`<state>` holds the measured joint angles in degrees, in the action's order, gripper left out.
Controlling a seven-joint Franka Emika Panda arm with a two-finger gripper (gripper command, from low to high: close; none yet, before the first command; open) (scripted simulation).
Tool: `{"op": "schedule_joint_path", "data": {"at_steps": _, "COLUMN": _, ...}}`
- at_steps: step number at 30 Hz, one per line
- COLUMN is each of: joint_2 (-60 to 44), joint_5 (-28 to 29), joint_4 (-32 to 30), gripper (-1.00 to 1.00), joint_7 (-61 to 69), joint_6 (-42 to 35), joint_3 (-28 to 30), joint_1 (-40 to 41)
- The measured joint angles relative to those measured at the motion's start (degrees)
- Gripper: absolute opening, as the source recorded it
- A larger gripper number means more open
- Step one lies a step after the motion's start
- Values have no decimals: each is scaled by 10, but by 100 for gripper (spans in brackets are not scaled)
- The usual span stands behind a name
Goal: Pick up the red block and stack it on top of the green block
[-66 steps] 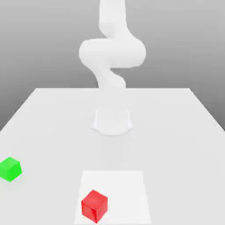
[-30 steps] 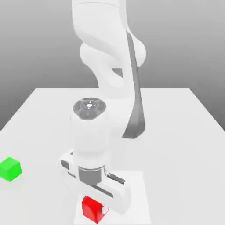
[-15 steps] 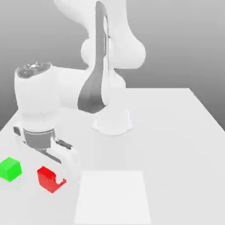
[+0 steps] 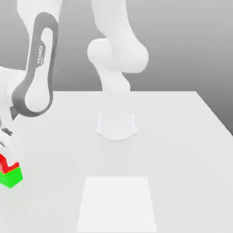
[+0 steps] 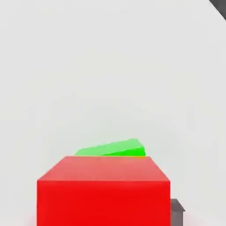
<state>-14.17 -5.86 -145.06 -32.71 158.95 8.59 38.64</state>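
The gripper (image 4: 6,152) is at the exterior view's far left edge, low over the near-left part of the table (image 4: 182,136) and directly above the two blocks. Whether it is apart or clamped on the red block (image 4: 5,164) cannot be told from these views. The red block sits on the green block (image 4: 11,177), their faces in contact, with red partly cut off by the picture's edge. In the hand view the red block (image 5: 103,192) is close beneath the camera, and a strip of the green block (image 5: 112,149) shows beyond its far edge. Judgement: the upper block is not squarely centred on the lower one, and the overlap looks ample but not complete. The step in hand appears to be the release and withdrawal. To do it well, the jaws need to part evenly, so neither side drags the red block sideways. The hand should then lift straight up, with no sideways travel until it is clear of the stack. Any twist of the wrist while low risks nudging red off green. The pale square (image 4: 116,205) near the front and the arm's base (image 4: 116,125) lie well apart to the right and pose no obstruction.
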Motion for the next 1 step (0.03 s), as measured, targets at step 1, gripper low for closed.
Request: {"op": "schedule_joint_path", "data": {"at_steps": 1, "joint_2": 0, "joint_5": 0, "joint_4": 0, "gripper": 100, "joint_7": 0, "joint_6": 0, "joint_3": 0, "joint_1": 0}}
